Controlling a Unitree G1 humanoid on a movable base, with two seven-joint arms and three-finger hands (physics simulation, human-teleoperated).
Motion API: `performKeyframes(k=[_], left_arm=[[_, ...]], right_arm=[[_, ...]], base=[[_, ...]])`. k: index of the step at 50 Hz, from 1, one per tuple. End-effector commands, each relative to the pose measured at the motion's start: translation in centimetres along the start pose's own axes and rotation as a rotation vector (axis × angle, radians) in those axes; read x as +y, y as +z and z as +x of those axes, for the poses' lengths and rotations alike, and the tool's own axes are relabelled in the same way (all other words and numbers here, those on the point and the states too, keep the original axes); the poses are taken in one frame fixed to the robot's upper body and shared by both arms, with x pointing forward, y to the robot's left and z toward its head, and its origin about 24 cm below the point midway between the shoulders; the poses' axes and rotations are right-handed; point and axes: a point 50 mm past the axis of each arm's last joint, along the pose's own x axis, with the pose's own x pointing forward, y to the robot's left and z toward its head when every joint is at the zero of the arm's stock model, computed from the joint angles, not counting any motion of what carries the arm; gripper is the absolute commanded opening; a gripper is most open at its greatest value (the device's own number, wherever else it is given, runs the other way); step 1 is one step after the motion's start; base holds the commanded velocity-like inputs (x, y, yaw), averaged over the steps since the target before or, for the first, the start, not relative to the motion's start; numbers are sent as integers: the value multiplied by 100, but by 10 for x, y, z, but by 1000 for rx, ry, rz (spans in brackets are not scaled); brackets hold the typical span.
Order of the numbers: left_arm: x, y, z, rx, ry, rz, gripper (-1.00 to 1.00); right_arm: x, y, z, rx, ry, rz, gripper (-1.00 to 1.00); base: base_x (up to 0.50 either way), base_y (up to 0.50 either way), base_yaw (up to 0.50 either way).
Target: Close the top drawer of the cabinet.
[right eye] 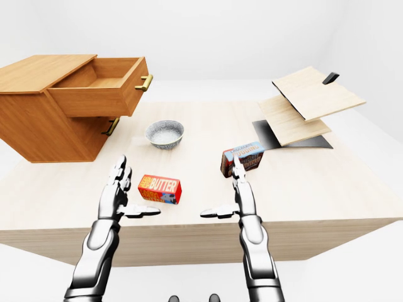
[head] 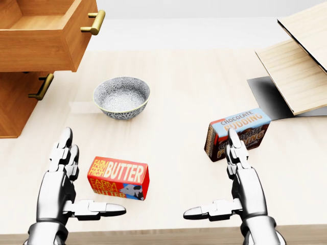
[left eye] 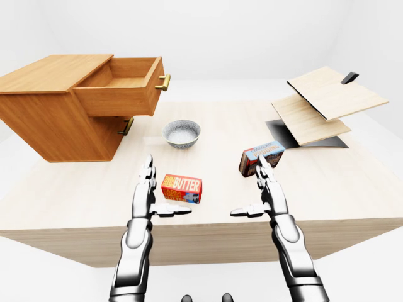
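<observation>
Pale wood table [left eye: 352, 189], white walls, white floor.

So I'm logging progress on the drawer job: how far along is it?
Nothing looks done: the top drawer stands pulled out of the cabinet. The left hand and right hand hover open above the table's near edge, touching nothing. Left: reach the drawer's face and push it shut.

Matt wooden cabinet [left eye: 56, 113], brass-look drawer handle [left eye: 164, 82], glossy metallic robot hand [head: 57, 191]
</observation>
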Motion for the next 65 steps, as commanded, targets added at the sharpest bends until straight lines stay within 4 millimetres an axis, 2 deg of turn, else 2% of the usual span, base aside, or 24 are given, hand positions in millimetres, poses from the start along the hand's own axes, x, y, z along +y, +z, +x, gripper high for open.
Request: performKeyframes(k=[1,7,10,13,19,21,25,29,36,43,51,56,58,65], left_arm=[[5,18,5,-12,-52,23,100],[7,36,9,-77,-82,46,100],[7,37,12,-79,-93,69,100],[7,44,18,-105,-101,68,100],[6,61,30,-167,-137,75,100],[6,66,35,-183,-148,86,100],[9,66,44,-172,-135,96,100],[13,77,51,-208,-109,85,100],[11,117,46,-377,-104,76,100],[10,138,30,-486,-106,72,100],[9,138,27,-492,-115,73,100],[9,137,26,-490,-122,78,100],[8,138,26,-491,-124,77,100],[8,137,26,-488,-129,85,100]], right_arm=[[-1,21,2,-43,37,-63,100],[-4,34,9,-57,34,-81,100],[-5,38,13,-65,33,-90,100],[-8,49,19,-102,32,-99,100],[-12,55,31,-116,26,-115,100],[-13,65,36,-151,31,-121,100],[-12,71,40,-172,38,-130,100],[-9,87,41,-235,47,-148,100],[-5,110,40,-326,55,-177,100],[-2,132,37,-421,61,-195,100],[-6,144,35,-469,54,-200,100],[-6,144,33,-471,63,-196,100],[-5,137,34,-444,67,-199,100],[-4,139,29,-458,85,-203,100]], base=[[0,0,0],[0,0,0],[0,0,0],[0,0,0],[0,0,0],[0,0,0],[0,0,0],[0,0,0],[0,0,0],[0,0,0],[0,0,0],[0,0,0],[0,0,0],[20,0,0]])
